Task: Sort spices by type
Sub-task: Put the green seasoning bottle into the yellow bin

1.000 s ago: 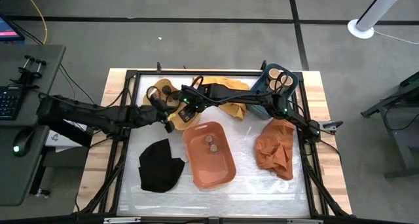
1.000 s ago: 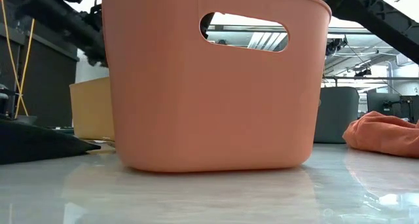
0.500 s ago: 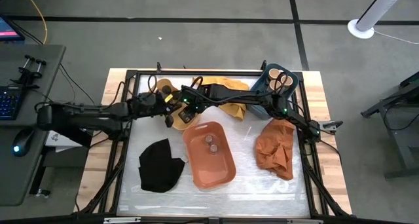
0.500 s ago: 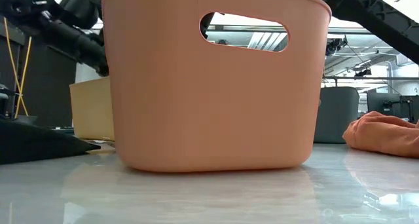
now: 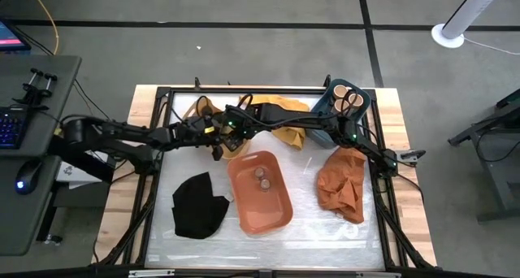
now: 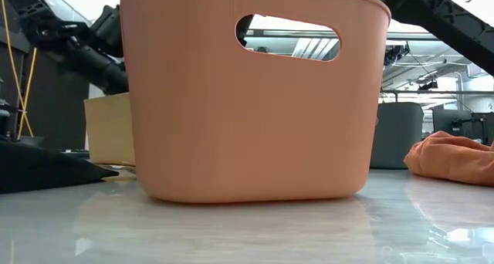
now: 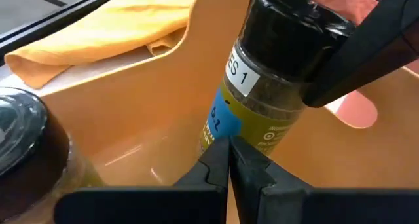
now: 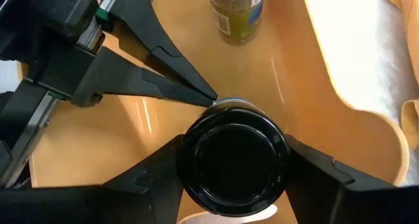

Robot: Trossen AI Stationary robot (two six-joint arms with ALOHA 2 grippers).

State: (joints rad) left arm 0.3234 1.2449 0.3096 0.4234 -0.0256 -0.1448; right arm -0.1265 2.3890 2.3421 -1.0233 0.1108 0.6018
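A spice jar (image 7: 275, 86) with a black cap and a green-and-blue label stands tilted inside the yellow tub (image 5: 197, 112), with my right gripper (image 8: 234, 152) half open around it. My left gripper (image 7: 228, 160) is shut, its tips at the jar's side. A second dark-capped jar (image 8: 239, 11) stands on the tub's floor beside them. Two tan-topped jars (image 5: 262, 177) sit in the orange tub (image 5: 268, 209). Three more tan-topped jars (image 5: 348, 101) sit in the blue tub (image 5: 329, 123). My left gripper has its shut fingertips (image 8: 208, 99) against the jar's side, low on the label, slanting down from the table's left. My right gripper has the jar's black cap (image 8: 234, 160) between its two fingers (image 8: 314, 168), slanting down from above. The jar's base is hidden, so whether it rests on the tub floor does not show.
A yellow cloth (image 5: 286, 123) lies at the far side, an orange cloth (image 5: 341, 187) on the right and a black cloth (image 5: 199, 206) at the near left. The orange tub (image 6: 247, 102) fills the low view. Both arms cross over the yellow tub.
My left arm has swung toward the table's middle and sunk lower, bringing its shut gripper to the jar in the yellow tub. My right gripper has kept still with the jar.
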